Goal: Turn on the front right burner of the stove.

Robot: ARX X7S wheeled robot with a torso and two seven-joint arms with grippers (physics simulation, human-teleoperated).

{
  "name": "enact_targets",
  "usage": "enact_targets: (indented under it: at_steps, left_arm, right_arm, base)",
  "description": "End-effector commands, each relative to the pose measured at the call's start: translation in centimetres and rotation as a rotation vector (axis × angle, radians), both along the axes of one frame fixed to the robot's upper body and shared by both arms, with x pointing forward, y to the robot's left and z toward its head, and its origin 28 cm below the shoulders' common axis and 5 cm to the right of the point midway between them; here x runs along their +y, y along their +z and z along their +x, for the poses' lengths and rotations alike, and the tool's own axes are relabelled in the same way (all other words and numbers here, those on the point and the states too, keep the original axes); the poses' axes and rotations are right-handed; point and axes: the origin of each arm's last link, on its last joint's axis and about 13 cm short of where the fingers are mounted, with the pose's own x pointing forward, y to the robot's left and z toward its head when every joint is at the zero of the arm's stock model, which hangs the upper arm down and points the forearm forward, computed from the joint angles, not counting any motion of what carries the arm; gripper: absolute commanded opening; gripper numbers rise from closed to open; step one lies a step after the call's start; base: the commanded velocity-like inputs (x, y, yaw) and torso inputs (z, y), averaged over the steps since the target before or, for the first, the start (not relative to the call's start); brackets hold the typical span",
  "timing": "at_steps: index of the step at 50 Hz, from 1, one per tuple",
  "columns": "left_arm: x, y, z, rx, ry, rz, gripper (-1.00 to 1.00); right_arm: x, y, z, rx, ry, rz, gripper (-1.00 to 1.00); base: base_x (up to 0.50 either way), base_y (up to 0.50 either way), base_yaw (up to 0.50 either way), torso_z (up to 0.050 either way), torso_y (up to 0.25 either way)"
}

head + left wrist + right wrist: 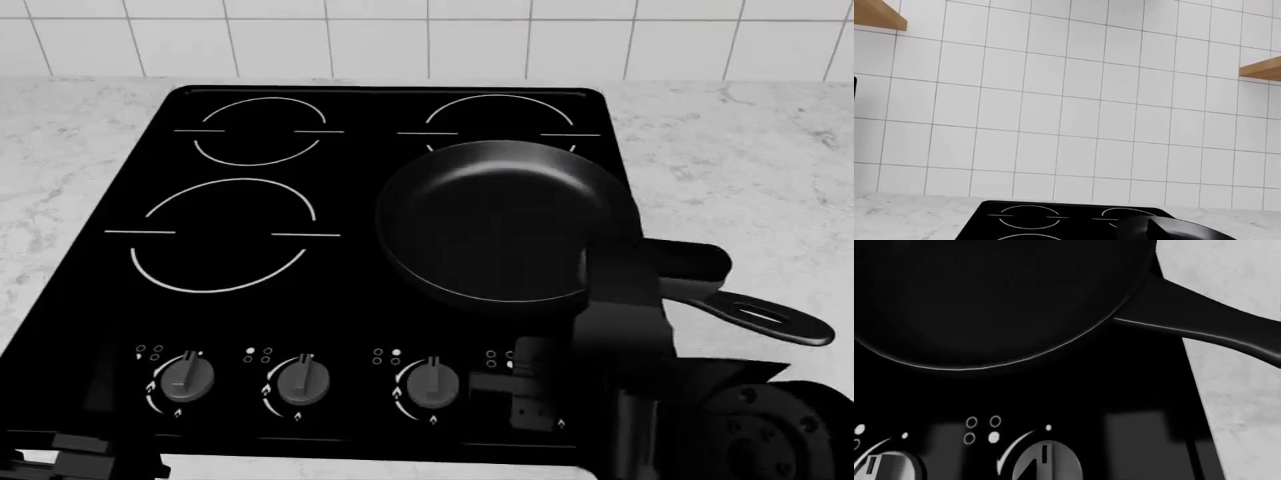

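Observation:
The stove (354, 215) is a glossy black glass cooktop with three white-arc zones and a front row of grey knobs. A black frying pan (501, 220) covers the front right burner, which is hidden under it. Three knobs show in the head view; the third (431, 385) is next to my right gripper (534, 390), which hangs over the rightmost knob's place and hides it. The right wrist view shows that rightmost knob (1046, 464) close below, pointer upright, with the pan (987, 300) beyond. A dark fingertip shows there. The left gripper is partly in view.
The pan's handle (747, 312) sticks out right over the marble counter (747, 150). White tiled wall (1074, 100) stands behind the stove (1054, 222), with wooden shelves at both sides (877, 15). A dark part of my left arm (74, 465) lies at the front left.

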Motion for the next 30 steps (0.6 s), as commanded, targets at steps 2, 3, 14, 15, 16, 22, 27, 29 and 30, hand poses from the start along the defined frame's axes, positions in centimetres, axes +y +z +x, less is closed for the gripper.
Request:
enact_targets:
  at_steps: [2,3,14,15,16,22,27,29,30]
  left_arm:
    - [0.0,0.0,0.0,-0.001,0.004,0.001,1.0]
    - [0.0,0.0,0.0,-0.001,0.004,0.001,1.0]
    - [0.0,0.0,0.0,0.004,0.007,0.001,1.0]
    - [0.0,0.0,0.1,0.005,0.008,0.002,1.0]
    - [0.0,0.0,0.1,0.006,0.009,0.003,1.0]
    - [0.0,0.0,0.1,0.009,0.015,0.004,1.0]
    - [0.0,-0.1,0.1,0.011,0.018,0.005,1.0]
    - [0.0,0.0,0.1,0.009,0.02,0.005,1.0]
    - [0.0,0.0,0.1,0.01,0.022,0.004,1.0]
  right_arm:
    - [0.2,-2.8,-1.5,0.14,0.18,-0.129,-1.0]
    - [0.2,-2.8,-1.5,0.136,0.186,-0.131,-1.0]
    - [-0.2,-2.4,-1.1,0.105,0.331,-0.169,-1.0]
    - [-0.3,-2.5,-1.0,0.106,0.327,-0.179,-1.0]
    - [-0.4,-2.5,-1.0,0.104,0.345,-0.186,-1.0]
    - [-0.5,-2.2,-0.9,0.113,0.375,-0.222,-1.0]
    - [-0.7,-2.9,-0.9,0.122,0.433,-0.264,-1.0]
    - [-0.8,-2.8,-0.9,0.122,0.461,-0.278,-1.0]
    - [-0.8,-2.7,-0.9,0.124,0.488,-0.288,-1.0]
  base:
    - [-0.01,0.0,0.0,0.0,0.0]
    - [-0.01,0.0,0.0,0.0,0.0]
    - [0.0,0.0,0.0,0.0,0.0]
    - [0.0,0.0,0.0,0.0,0.0]
    - [0.0,0.0,0.0,0.0,0.0]
    - [0.0,0.0,0.0,0.0,0.0]
    - [0.0,0.0,0.0,0.0,0.0]
    - [0.0,0.0,0.0,0.0,0.0]
    - [0.0,0.0,0.0,0.0,0.0]
